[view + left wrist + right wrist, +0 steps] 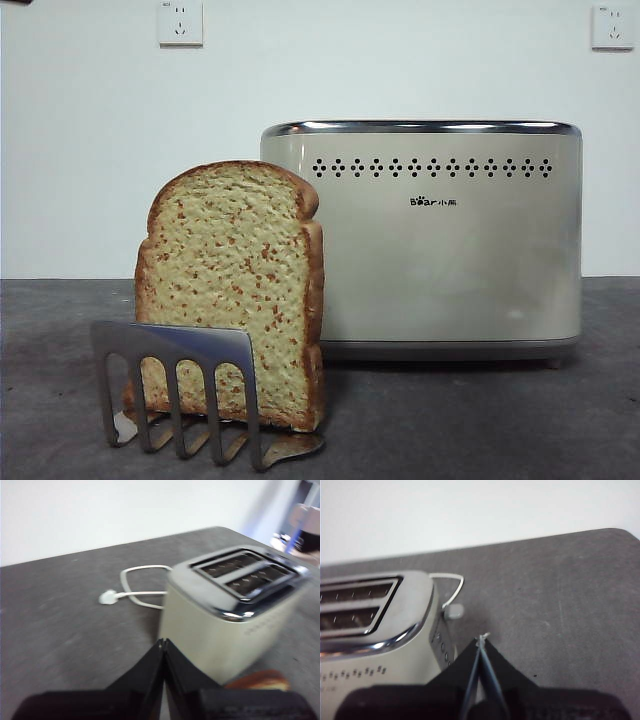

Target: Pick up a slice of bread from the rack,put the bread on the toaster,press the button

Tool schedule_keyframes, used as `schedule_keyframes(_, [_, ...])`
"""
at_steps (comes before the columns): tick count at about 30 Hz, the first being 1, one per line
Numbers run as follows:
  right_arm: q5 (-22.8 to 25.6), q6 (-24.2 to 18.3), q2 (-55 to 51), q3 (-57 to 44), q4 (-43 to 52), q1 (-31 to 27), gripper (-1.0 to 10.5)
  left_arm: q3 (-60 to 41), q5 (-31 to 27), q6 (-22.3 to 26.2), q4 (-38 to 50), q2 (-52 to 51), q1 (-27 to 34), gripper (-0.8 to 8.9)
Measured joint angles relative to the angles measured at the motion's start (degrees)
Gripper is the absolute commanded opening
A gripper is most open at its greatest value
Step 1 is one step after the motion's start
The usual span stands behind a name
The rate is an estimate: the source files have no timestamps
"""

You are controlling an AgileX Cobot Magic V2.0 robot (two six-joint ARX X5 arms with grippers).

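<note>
The slice of bread (235,285) stands upright in the shiny steel rack (180,385) at the front left, pale speckled crumb with brown crust. The cream toaster (440,235) with chrome rim and "Bear" logo stands behind and to its right. In the left wrist view my left gripper (162,642) is shut and empty, above the table beside the toaster (230,615); the bread's crust (260,681) peeks out near it. In the right wrist view my right gripper (481,641) is shut and empty, beside the toaster's (375,630) end with its lever (453,611).
A white power cord and plug (125,592) lies on the dark grey table (480,420) behind the toaster. Two wall sockets (180,22) are on the white wall. A black arm tip shows at the top left corner (12,2).
</note>
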Motion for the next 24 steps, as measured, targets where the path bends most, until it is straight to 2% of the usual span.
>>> schedule_keyframes(4, [-3.5,-4.5,6.9,5.1,-1.7,0.0,-0.1,4.0,0.0,4.3,-2.4,3.7,-7.6,-0.06])
schedule_keyframes(7, [-6.8,-6.5,12.1,8.6,-1.7,0.0,-0.1,7.7,0.0,9.4,-6.2,7.6,-14.5,-0.06])
schedule_keyframes(12, [-10.9,-7.3,20.4,13.8,-3.3,0.0,-0.1,14.8,-0.1,21.5,-14.7,15.3,-26.0,-0.06])
schedule_keyframes(16, [-13.5,-7.4,25.7,17.9,-6.1,0.0,-0.1,20.4,-4.5,28.4,-19.3,20.3,-33.1,-0.06])
schedule_keyframes(20, [-13.7,-7.5,29.4,21.6,-8.3,0.1,-0.1,23.2,-6.7,31.6,-20.5,24.0,-36.8,-0.08])
schedule_keyframes(24, [-13.7,-7.5,32.1,25.8,-11.7,0.1,0.0,25.4,-7.2,32.8,-23.4,27.4,-37.4,-0.08])
